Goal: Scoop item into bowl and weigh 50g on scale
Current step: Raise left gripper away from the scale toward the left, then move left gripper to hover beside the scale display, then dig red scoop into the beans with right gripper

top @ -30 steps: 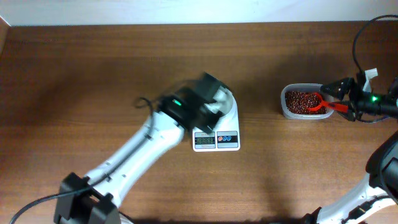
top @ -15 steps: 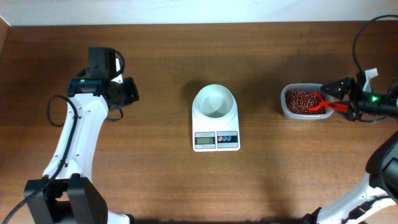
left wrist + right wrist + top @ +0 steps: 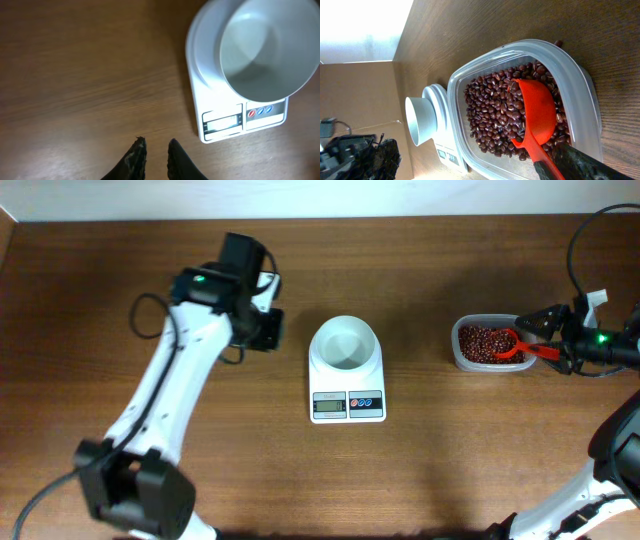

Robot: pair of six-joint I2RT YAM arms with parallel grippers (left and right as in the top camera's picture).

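Observation:
The white bowl (image 3: 345, 343) stands empty on the white scale (image 3: 348, 405); in the left wrist view the bowl (image 3: 270, 50) sits over the scale (image 3: 240, 122). My left gripper (image 3: 268, 330) hovers over bare wood left of the scale, its fingertips (image 3: 156, 142) a narrow gap apart with nothing between them. The reddish-brown beans (image 3: 492, 107) fill a clear tub (image 3: 582, 90) at the right. A red scoop (image 3: 535, 112) lies bowl-up on the beans. My right gripper (image 3: 475, 150) is wide open, and the scoop's handle runs along one finger (image 3: 585, 165).
The clear tub (image 3: 487, 346) with the red scoop (image 3: 508, 344) sits well right of the scale, with bare wooden table (image 3: 420, 460) between them. My right gripper (image 3: 545, 342) is at the tub's right end. A pale wall edge runs along the table's far side.
My left arm went from above the scale out to the far left, then came back to just left of the scale. The right arm, scoop and tub have not moved.

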